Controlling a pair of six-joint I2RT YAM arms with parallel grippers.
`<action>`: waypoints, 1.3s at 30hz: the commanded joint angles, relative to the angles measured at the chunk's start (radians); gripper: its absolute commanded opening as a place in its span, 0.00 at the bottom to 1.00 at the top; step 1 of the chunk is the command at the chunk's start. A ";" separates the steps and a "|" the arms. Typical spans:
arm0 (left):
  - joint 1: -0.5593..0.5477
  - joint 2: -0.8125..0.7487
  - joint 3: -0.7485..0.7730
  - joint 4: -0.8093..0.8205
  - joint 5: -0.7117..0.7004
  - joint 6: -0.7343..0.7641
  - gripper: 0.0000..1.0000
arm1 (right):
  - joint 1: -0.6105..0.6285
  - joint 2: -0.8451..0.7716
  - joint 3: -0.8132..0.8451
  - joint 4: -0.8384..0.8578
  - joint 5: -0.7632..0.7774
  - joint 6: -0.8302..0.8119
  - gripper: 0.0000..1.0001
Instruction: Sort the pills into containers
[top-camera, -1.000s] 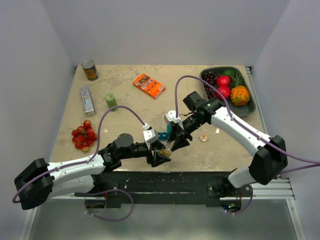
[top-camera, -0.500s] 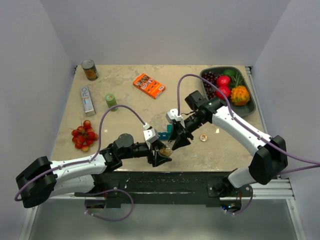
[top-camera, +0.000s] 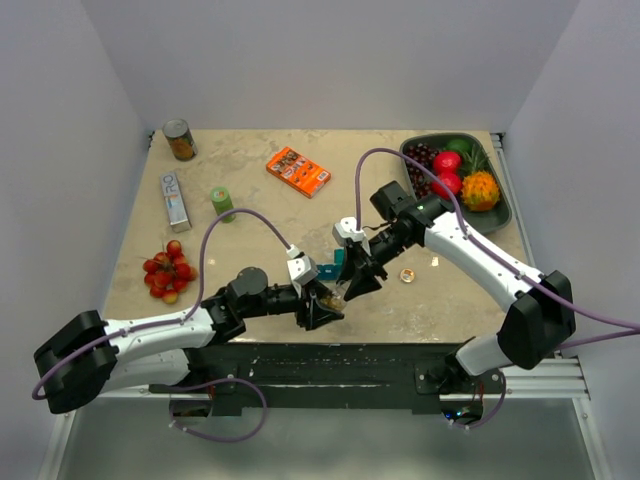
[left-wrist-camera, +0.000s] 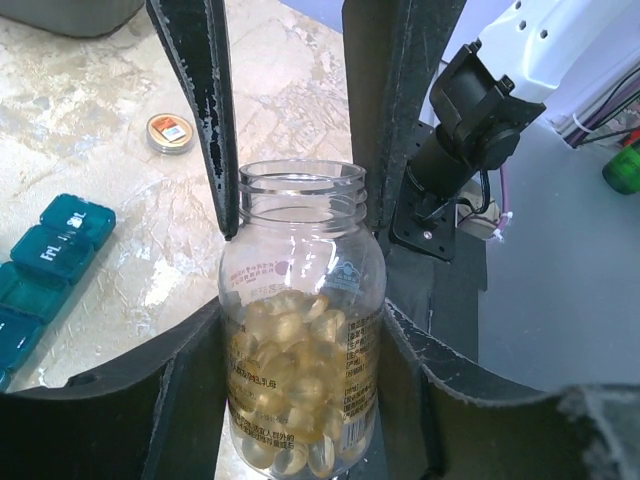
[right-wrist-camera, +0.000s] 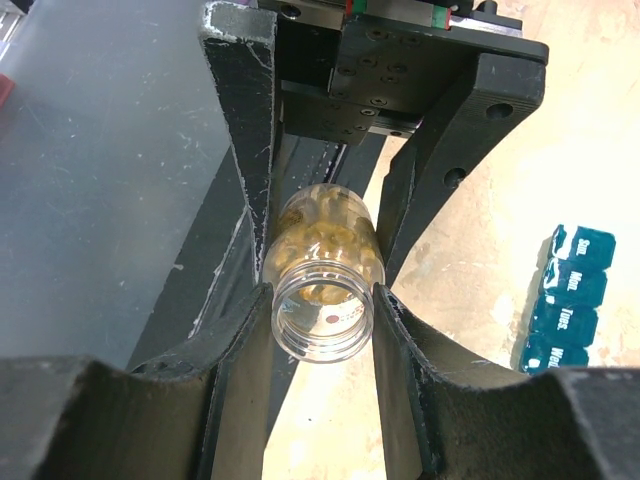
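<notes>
Pill organizer: I see the teal pill organizer (top-camera: 328, 268) close to the near edge of the tabletop (top-camera: 260, 190), about midway along it. The left wrist view shows some of its compartments open (left-wrist-camera: 40, 265).
Pill bottle: an uncapped clear pill bottle (left-wrist-camera: 300, 330) with yellow capsules (left-wrist-camera: 295, 400) in it is held just beside the organizer, toward the near edge.
Right gripper: the right gripper (right-wrist-camera: 324, 292) is clamped on the bottle's neck.
Left gripper: the left gripper (left-wrist-camera: 302, 312) grasps the bottle's body, with a finger against each side.
Obstruction: from above, both wrists cover the bottle and most of the organizer.
Surroundings: a gold cap (top-camera: 407, 274) lies right of the grippers. An orange box (top-camera: 298, 171), a green cylinder (top-camera: 221, 202) and a silver carton (top-camera: 175, 199) stand farther back. A can (top-camera: 180, 139) is at the far left corner, a fruit tray (top-camera: 500, 215) at the far right corner, and red fruit (top-camera: 168, 270) by the left edge.
Change: over the last second the left gripper has closed further, onto the bottle. I see little else moved.
</notes>
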 joint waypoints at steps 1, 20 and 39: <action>-0.004 -0.048 -0.020 0.061 -0.002 0.026 0.00 | -0.007 -0.040 -0.003 0.013 -0.034 -0.009 0.09; 0.095 -0.536 -0.009 0.046 -0.310 0.002 0.00 | -0.395 -0.363 -0.293 0.542 0.218 0.413 0.99; 0.033 -0.547 0.087 0.165 -0.173 0.035 0.00 | -0.465 -0.386 -0.357 0.615 0.227 0.469 0.99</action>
